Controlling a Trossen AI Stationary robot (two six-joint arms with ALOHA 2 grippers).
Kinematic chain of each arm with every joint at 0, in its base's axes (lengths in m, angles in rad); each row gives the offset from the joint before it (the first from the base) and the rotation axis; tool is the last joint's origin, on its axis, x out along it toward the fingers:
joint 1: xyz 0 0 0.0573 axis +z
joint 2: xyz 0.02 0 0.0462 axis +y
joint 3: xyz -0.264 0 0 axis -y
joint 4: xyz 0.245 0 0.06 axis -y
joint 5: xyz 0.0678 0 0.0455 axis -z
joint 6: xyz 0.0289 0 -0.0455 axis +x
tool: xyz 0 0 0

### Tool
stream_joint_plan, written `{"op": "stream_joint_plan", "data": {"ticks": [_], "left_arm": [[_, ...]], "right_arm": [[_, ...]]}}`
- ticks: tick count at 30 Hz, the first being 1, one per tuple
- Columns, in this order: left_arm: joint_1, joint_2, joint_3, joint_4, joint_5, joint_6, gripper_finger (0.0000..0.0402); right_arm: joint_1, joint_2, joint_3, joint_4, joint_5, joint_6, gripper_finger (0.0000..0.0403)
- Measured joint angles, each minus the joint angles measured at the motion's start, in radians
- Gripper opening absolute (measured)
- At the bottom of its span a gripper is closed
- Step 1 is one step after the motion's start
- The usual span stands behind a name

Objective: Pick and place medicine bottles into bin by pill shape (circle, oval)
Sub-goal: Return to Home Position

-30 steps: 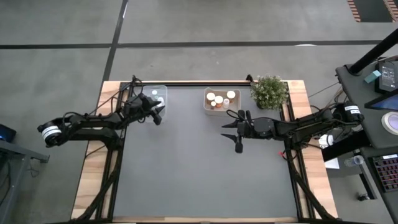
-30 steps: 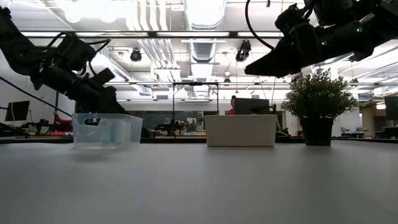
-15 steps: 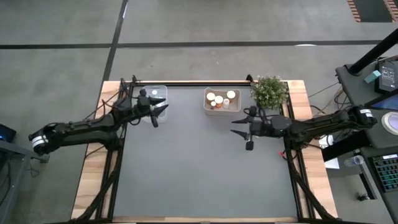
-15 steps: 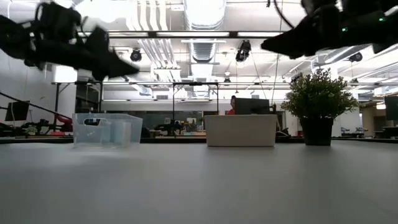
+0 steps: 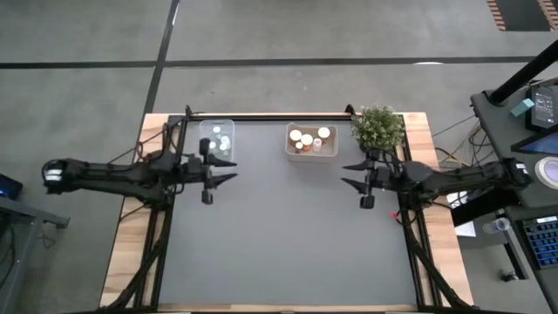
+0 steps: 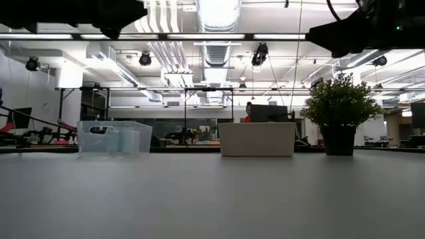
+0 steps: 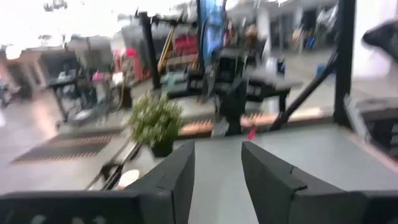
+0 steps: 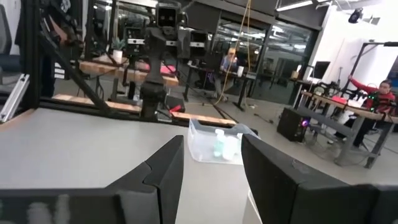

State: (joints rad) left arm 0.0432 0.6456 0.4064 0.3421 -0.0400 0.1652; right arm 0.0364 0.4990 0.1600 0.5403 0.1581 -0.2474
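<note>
Grey table (image 5: pixel 279 244): medicine bottles (image 5: pixel 305 138) in clear bin (image 5: pixel 216 123) and white bin (image 5: pixel 311 153), upper centre. My left gripper (image 5: pixel 232 170) and right gripper (image 5: pixel 346 174) hover mid-frame, jaws parted

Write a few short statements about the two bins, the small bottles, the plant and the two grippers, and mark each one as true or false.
1. The left gripper and the right gripper are both open and hold nothing. True.
2. The clear plastic bin is empty. False: it holds pale bottles with white caps.
3. The orange bottles with white caps sit inside the white rectangular bin. True.
4. The green potted plant stands between the two bins. False: it stands beside the white rectangular bin on the right arm's side, near the table's far corner.
</note>
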Motion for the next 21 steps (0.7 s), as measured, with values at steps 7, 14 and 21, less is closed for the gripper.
{"op": "stream_joint_plan", "data": {"ticks": [7,14,21], "left_arm": [[-0.034,-0.188,0.024,-0.348,-0.067,0.01,0.0068],[-0.034,-0.43,-0.114,-0.353,-0.056,0.006,0.0017],[-0.034,-0.636,-0.244,-0.349,-0.055,0.004,0.0002]], "right_arm": [[0.0,-0.139,0.007,-0.19,0.002,-0.023,0.0154],[0.0,-0.266,-0.056,-0.206,0.0,-0.034,0.0154],[0.0,-0.384,-0.147,-0.202,-0.003,0.003,0.0154]]}}
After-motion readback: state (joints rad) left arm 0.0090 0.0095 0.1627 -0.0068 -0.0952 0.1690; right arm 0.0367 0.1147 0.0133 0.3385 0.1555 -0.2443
